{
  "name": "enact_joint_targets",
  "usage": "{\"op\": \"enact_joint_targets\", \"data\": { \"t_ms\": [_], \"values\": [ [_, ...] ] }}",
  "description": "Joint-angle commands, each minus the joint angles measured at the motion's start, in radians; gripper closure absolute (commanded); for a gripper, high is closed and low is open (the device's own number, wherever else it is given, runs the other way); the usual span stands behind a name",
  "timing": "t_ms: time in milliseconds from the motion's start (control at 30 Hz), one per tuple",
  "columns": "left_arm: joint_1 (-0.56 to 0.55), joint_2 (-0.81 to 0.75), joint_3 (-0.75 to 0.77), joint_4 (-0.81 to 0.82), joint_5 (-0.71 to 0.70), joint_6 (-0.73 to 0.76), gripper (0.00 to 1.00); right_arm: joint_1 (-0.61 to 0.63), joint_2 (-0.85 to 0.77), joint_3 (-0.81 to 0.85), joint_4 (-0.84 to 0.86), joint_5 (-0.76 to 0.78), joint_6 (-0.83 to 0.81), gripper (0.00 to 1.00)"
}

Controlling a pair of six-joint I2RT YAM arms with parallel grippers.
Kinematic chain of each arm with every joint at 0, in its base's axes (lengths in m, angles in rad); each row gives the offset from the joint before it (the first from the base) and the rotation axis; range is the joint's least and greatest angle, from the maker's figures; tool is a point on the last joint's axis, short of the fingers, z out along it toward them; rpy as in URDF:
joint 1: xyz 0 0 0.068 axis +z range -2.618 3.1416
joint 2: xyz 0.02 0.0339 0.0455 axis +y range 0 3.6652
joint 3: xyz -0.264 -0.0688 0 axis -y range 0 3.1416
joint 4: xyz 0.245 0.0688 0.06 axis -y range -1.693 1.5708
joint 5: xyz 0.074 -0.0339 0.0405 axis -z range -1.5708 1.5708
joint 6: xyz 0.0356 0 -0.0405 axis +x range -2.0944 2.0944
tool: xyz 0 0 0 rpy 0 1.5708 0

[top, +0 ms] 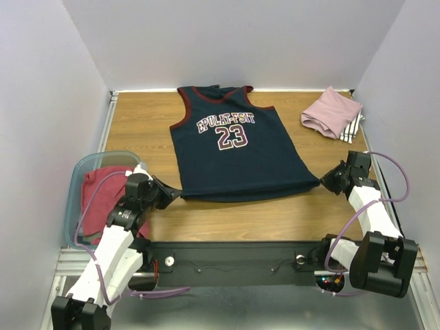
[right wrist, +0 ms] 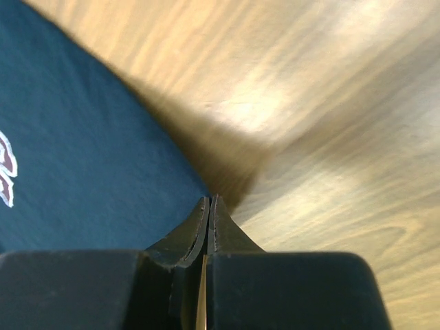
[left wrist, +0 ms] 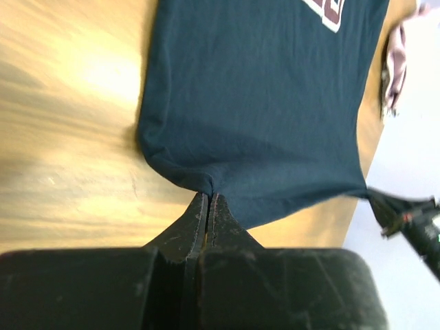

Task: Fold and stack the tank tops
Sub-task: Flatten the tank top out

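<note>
L of the navy jersey (sleeveless cloth, maroon trim, white "23"): translucent teal plastic tub with red cloth tank tops bunched inside, not yet folded.

Left gripper: jaws pinched tight on the jersey's near-L hem corner. The left wrist view shows cloth puckered right into the tips.

Navy jersey lies print-up, spread on the wooden table at mid-table, with its hem end held up off it. Neck is at the far side, hem at the near side. Its long axis runs near-to-far, away from both arms. The hem runs L-R between the two claws and is pulled into a small point at each end, so it looks fairly taut.

Right gripper: jaws likewise clamped, on the near-R hem corner. In the right wrist view the dark cloth edge meets the tips.

Far R of the jersey, by its R shoulder: dusty pink cloth top, folded, on a white black-striped top. That's prob. the stack.

Key relation: the whole jersey lies beyond the claws and each arm has its own corner, neither nearer. Next is likely letting go of the hem. Folding needs both arms moving level and in step, else the fold skews or a corner slips. The thin jersey should drape easily.
</note>
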Motion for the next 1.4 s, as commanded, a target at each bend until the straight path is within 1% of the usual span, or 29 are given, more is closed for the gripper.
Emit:
{"op": "enact_joint_targets", "data": {
  "t_ms": [0, 100, 200, 267, 300, 367, 400, 433, 467, 500, 533, 567, 600, 700, 800, 833, 900, 933, 1000, 1033, 1067, 1100, 1133, 1167, 1200, 1267, 1300, 1333, 1367],
  "values": [
    [-0.079, -0.028, -0.015, -0.014, -0.020, -0.043, 1.00, -0.039, -0.004, 0.014, -0.027, 0.052, -0.027, 1.00],
    [-0.167, -0.038, -0.049, -0.011, -0.052, -0.084, 1.00, -0.042, -0.035, 0.009, -0.039, 0.044, -0.031, 1.00],
    [-0.197, -0.026, -0.060, -0.011, -0.057, -0.094, 1.00, -0.042, -0.044, 0.006, -0.053, 0.052, -0.032, 0.99],
    [-0.220, -0.014, -0.057, -0.008, -0.059, -0.086, 1.00, -0.042, -0.028, 0.008, -0.056, 0.059, -0.025, 0.88],
    [-0.227, 0.006, -0.049, -0.005, -0.056, -0.066, 1.00, -0.042, -0.020, 0.014, -0.064, 0.064, -0.024, 0.78],
    [-0.234, 0.029, -0.038, -0.002, -0.046, -0.040, 0.89, -0.042, -0.009, 0.015, -0.072, 0.070, -0.021, 0.68],
    [-0.236, 0.046, -0.026, 0.003, -0.033, -0.028, 0.84, -0.042, -0.017, 0.017, -0.079, 0.072, -0.019, 0.61],
    [-0.237, 0.049, -0.023, 0.007, -0.023, -0.008, 0.72, -0.042, -0.023, 0.017, -0.081, 0.075, -0.016, 0.54],
    [-0.239, 0.051, -0.018, 0.013, -0.014, 0.000, 0.66, -0.042, -0.032, 0.018, -0.084, 0.086, -0.018, 0.46],
    [-0.240, 0.040, -0.014, 0.012, -0.008, 0.006, 0.62, -0.042, -0.052, 0.021, -0.087, 0.086, -0.019, 0.43],
    [-0.240, 0.031, -0.009, 0.012, 0.007, 0.011, 0.52, -0.042, -0.061, 0.024, -0.089, 0.086, -0.021, 0.41],
    [-0.240, 0.022, -0.007, 0.012, 0.018, 0.012, 0.48, -0.042, -0.072, 0.035, -0.090, 0.086, -0.025, 0.41],
    [-0.240, 0.003, 0.006, 0.010, 0.036, 0.015, 0.38, -0.042, -0.083, 0.043, -0.087, 0.064, -0.045, 0.40],
    [-0.240, -0.008, 0.069, -0.054, 0.023, 0.047, 0.36, -0.036, -0.087, 0.075, -0.078, -0.037, -0.065, 0.39],
    [-0.240, 0.012, 0.192, -0.120, -0.087, 0.087, 0.36, 0.025, -0.087, 0.112, -0.049, -0.054, -0.041, 0.39],
    [-0.240, 0.043, 0.247, -0.123, -0.161, 0.093, 0.36, 0.122, -0.084, 0.124, -0.044, -0.031, -0.026, 0.39],
    [-0.239, 0.095, 0.299, -0.100, -0.215, 0.104, 0.36, 0.233, -0.054, 0.153, -0.020, 0.052, 0.025, 0.40],
    [-0.236, 0.166, 0.351, -0.065, -0.261, 0.122, 0.36, 0.375, -0.014, 0.184, 0.000, 0.085, 0.040, 0.40],
    [-0.211, 0.312, 0.405, -0.030, -0.338, 0.135, 0.36, 0.501, 0.032, 0.215, 0.026, 0.145, 0.076, 0.41],
    [-0.192, 0.369, 0.463, -0.002, -0.353, 0.161, 0.36, 0.621, 0.063, 0.254, 0.037, 0.168, 0.085, 0.41],
    [-0.167, 0.430, 0.498, 0.042, -0.350, 0.172, 0.37, 0.687, 0.089, 0.274, 0.045, 0.228, 0.091, 0.43],
    [-0.106, 0.563, 0.538, 0.049, -0.349, 0.178, 0.39, 0.808, 0.151, 0.302, 0.051, 0.256, 0.099, 0.46],
    [-0.081, 0.634, 0.633, 0.052, -0.349, 0.199, 0.44, 0.862, 0.184, 0.351, 0.052, 0.282, 0.100, 0.50],
    [-0.057, 0.702, 0.684, 0.047, -0.355, 0.215, 0.47, 0.916, 0.215, 0.379, 0.056, 0.317, 0.102, 0.54],
    [-0.020, 0.824, 0.786, 0.033, -0.388, 0.219, 0.48, 1.009, 0.280, 0.400, 0.062, 0.331, 0.100, 0.58],
    [0.005, 0.923, 0.868, 0.027, -0.402, 0.239, 0.48, 1.095, 0.345, 0.470, 0.068, 0.365, 0.093, 0.62],
    [0.011, 1.010, 0.908, 0.020, -0.413, 0.245, 0.49, 1.169, 0.373, 0.492, 0.069, 0.371, 0.088, 0.64],
    [0.017, 1.050, 0.977, 0.016, -0.430, 0.256, 0.49, 1.201, 0.432, 0.538, 0.072, 0.385, 0.084, 0.65],
    [0.017, 1.090, 1.011, 0.016, -0.427, 0.273, 0.49, 1.233, 0.460, 0.538, 0.072, 0.385, 0.079, 0.66]
  ]
}}
